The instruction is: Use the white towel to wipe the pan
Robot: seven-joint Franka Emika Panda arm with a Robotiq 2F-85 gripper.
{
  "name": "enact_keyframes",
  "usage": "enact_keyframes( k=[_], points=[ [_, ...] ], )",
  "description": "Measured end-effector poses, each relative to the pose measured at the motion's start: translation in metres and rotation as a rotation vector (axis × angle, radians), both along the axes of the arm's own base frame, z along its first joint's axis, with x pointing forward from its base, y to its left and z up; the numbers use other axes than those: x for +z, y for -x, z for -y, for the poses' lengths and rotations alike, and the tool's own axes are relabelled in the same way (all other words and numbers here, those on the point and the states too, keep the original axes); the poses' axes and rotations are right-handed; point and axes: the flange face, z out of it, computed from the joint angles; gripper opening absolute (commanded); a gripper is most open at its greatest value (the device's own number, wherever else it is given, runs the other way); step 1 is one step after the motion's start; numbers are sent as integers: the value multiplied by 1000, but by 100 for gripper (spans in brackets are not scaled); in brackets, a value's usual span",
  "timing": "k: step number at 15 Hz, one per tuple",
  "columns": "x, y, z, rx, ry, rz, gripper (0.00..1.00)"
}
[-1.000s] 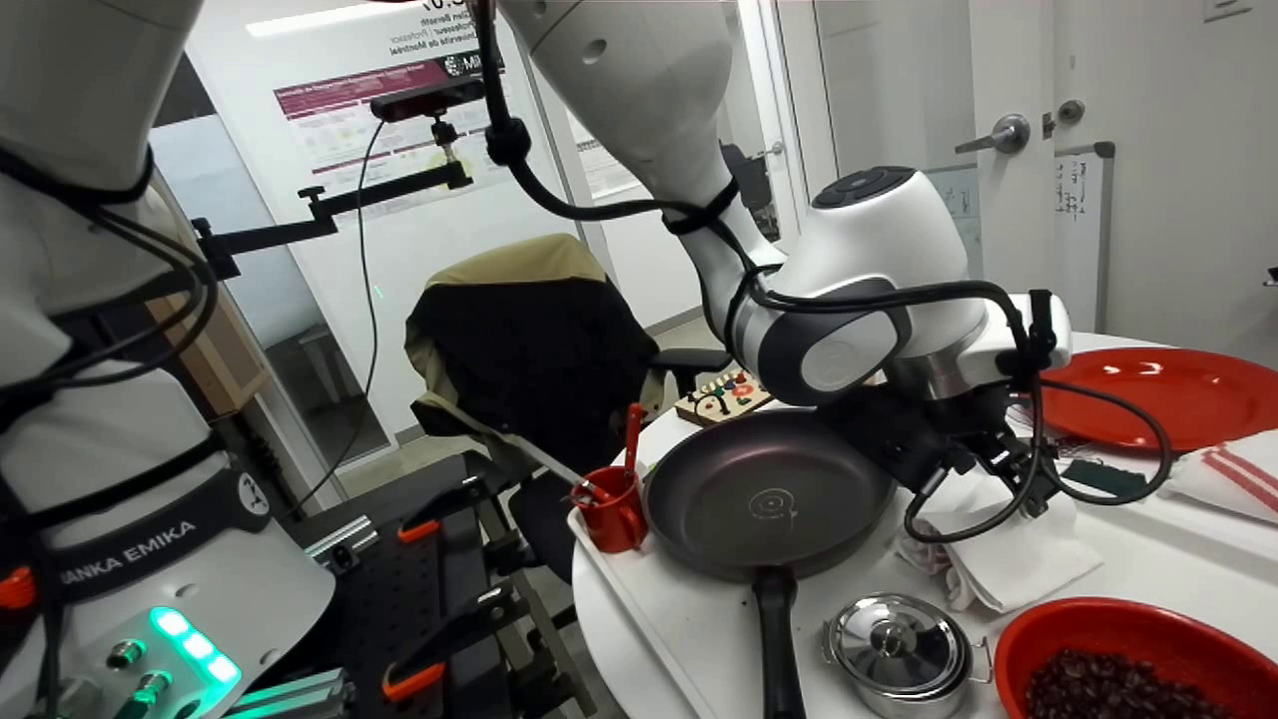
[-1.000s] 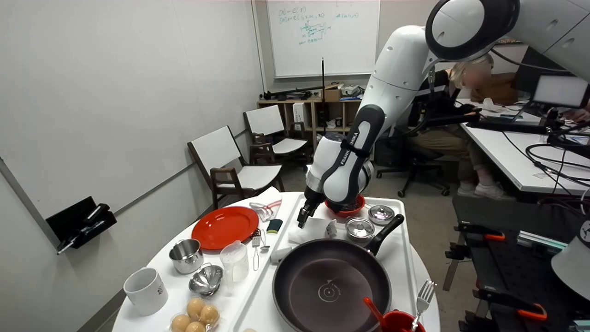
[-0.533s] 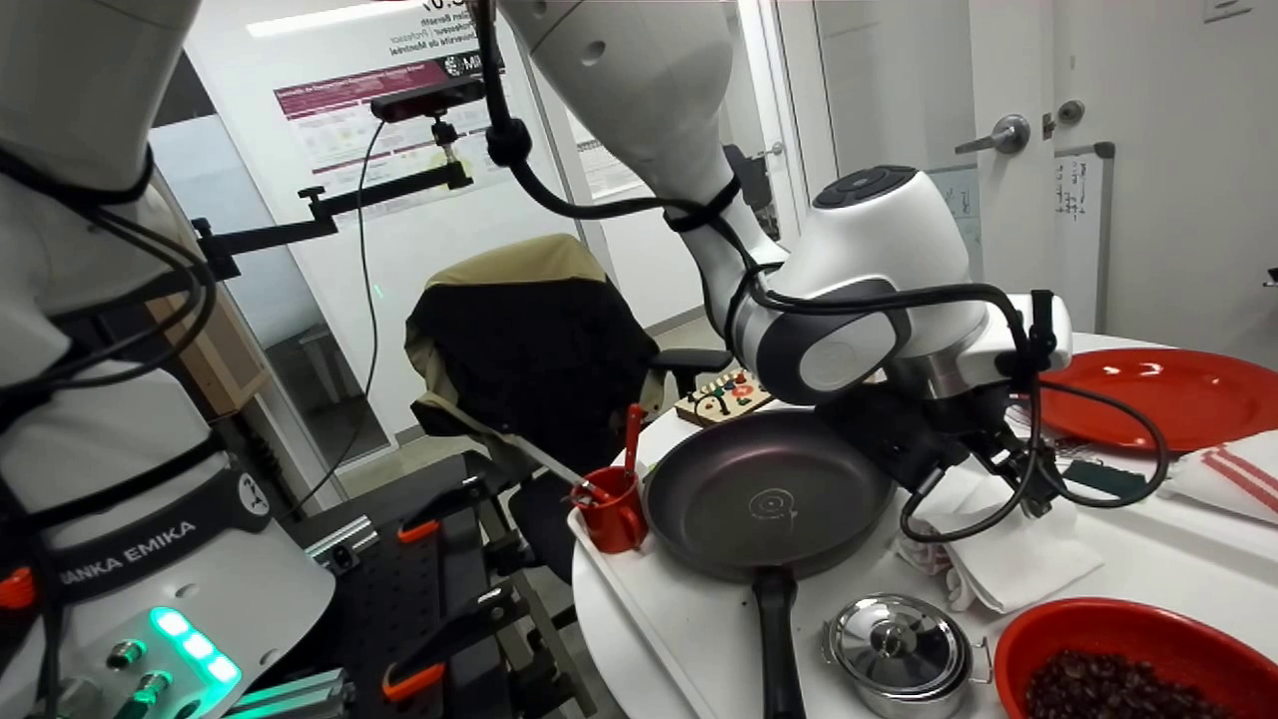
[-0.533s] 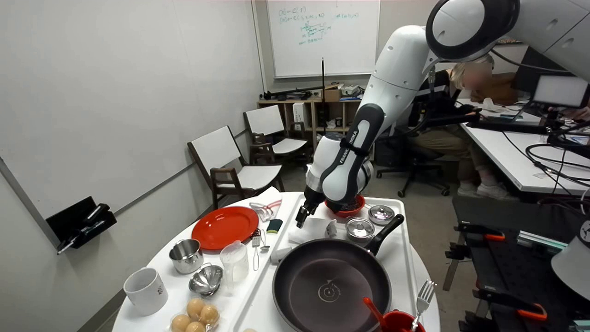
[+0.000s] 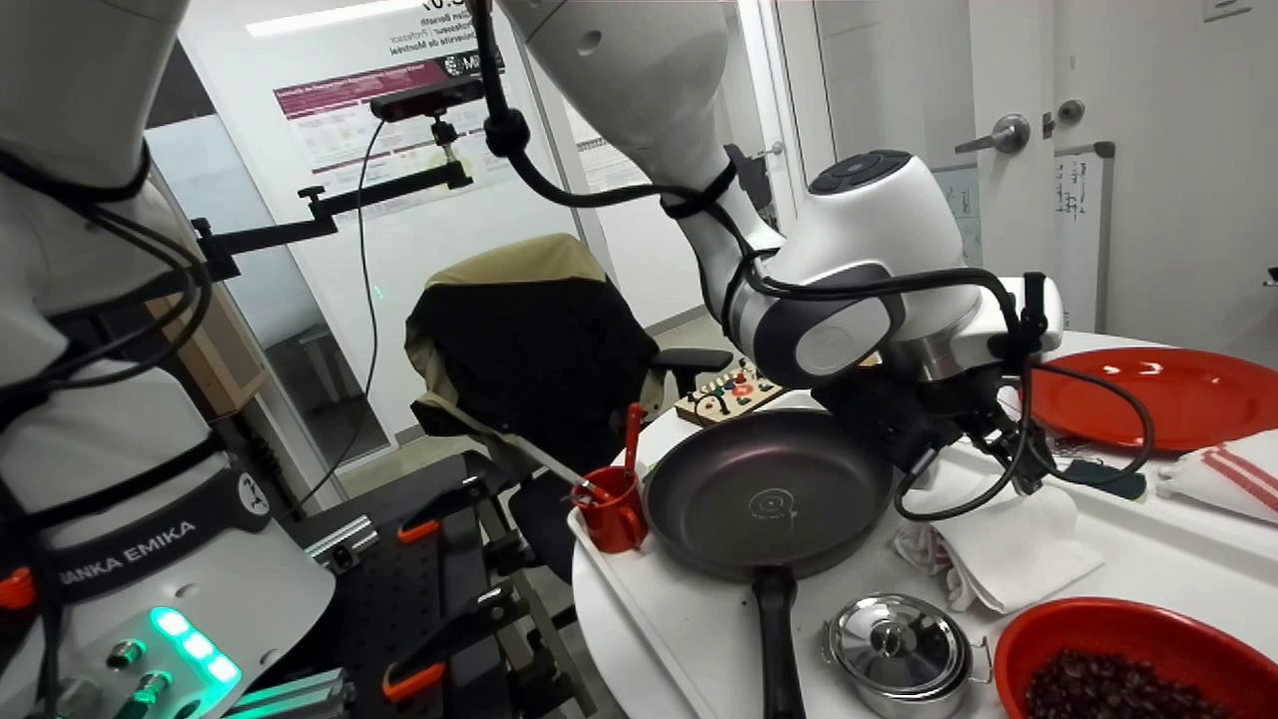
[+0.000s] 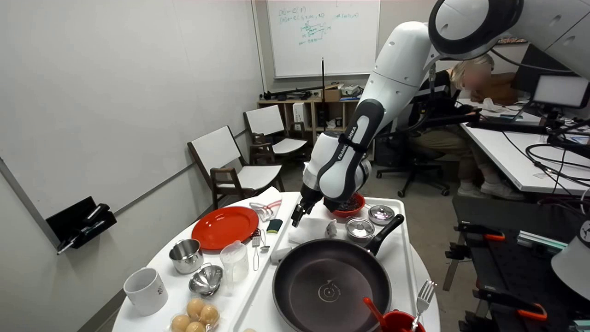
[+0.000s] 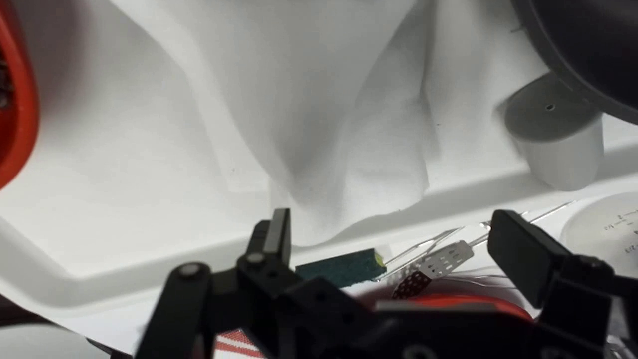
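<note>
Likely step in hand: grab the white towel (image 5: 1028, 549). It lies folded on the tray (image 7: 149, 274), just beside the pan (image 5: 774, 489), all on the table (image 6: 152, 325). The jaws are spread wide, nothing pinched; wrist view shows the towel's end nearer one jaw than the other. To do it well: centre over a raised fold, go straight down, don't ram the tray, squeeze fully, check it's caught, lift clear of the pan's rim, then wipe flat and light. Thin edge alone would probably slip.

Counts: pan 1; white towel 1; striped cloth (image 5: 1233, 477) 1; tray 1; lidded pots (image 6: 359, 229) 2; red bowl (image 5: 1178, 634) 1, its beans (image 5: 1108, 684) too many to count; red plate (image 6: 226, 227) 1; sponge (image 7: 339, 269) 1; white mug (image 6: 146, 293) 1; red mug (image 5: 611, 519) 1; fork (image 6: 424, 297) 1; measuring jug (image 6: 235, 260) 1; steel cup (image 6: 186, 256) 1; tan balls (image 6: 195, 307) 4 showing, cut off at the bottom, maybe more. Utensils (image 7: 448, 259) by the sponge overlap; can't count.
</note>
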Motion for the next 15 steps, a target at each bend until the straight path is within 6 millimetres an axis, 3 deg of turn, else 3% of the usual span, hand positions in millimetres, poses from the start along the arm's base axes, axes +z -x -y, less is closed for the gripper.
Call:
enact_keyframes(
  k=[4, 10, 15],
  points=[
    [24, 2, -8, 3, -3, -6, 100],
    [68, 22, -18, -6, -31, -91, 100],
    [83, 46, -25, -24, -70, -195, 100]
  ],
)
